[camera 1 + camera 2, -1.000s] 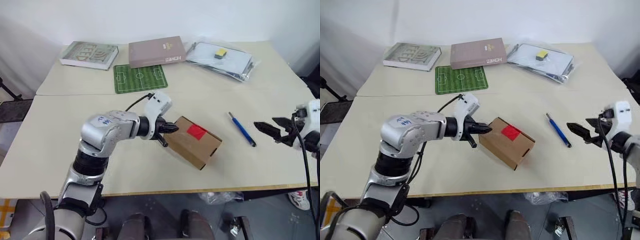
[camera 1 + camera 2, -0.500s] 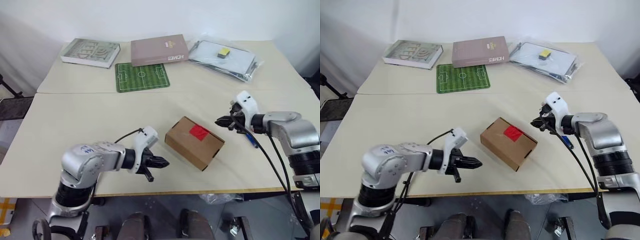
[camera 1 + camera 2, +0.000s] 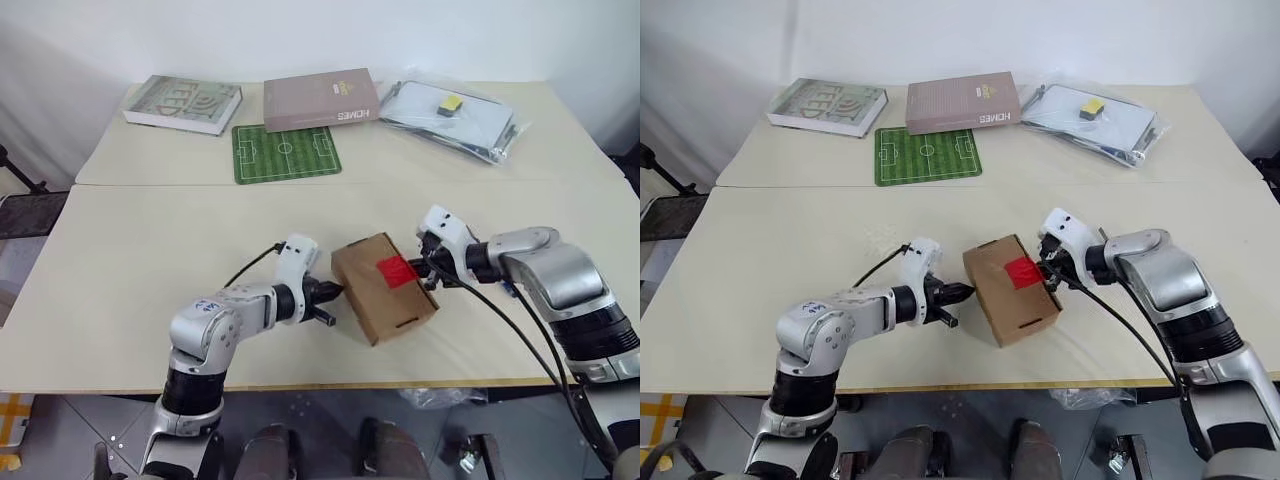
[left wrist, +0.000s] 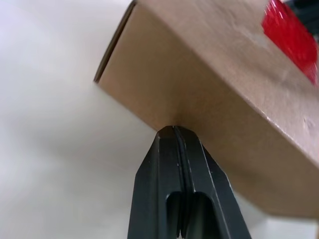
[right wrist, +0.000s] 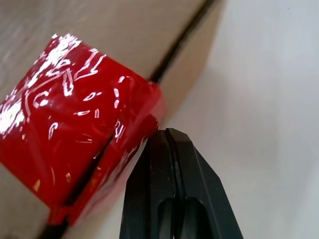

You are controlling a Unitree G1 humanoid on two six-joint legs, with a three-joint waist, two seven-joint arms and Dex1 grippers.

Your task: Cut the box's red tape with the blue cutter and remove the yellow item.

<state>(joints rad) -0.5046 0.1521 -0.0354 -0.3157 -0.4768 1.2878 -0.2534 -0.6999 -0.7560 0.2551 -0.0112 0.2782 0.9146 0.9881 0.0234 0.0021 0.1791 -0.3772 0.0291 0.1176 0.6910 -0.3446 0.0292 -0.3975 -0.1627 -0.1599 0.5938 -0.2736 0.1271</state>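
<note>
Table (image 3: 120, 260) held the box (image 3: 385, 290) near its front edge, with the red tape (image 3: 396, 270) on top. Left gripper (image 3: 332, 292), fingers pressed together, touched the box's left side. Right gripper (image 3: 1047, 275), also closed and empty, had its tips at the tape's edge.

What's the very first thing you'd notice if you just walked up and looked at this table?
The brown box near the table's front edge, with its bright red tape on top, squeezed between two robot arms. The left gripper has its fingers shut against one side of the box, and the right gripper has its fingers shut right beside the tape. Farther back lies a little green soccer-field mat.
</note>
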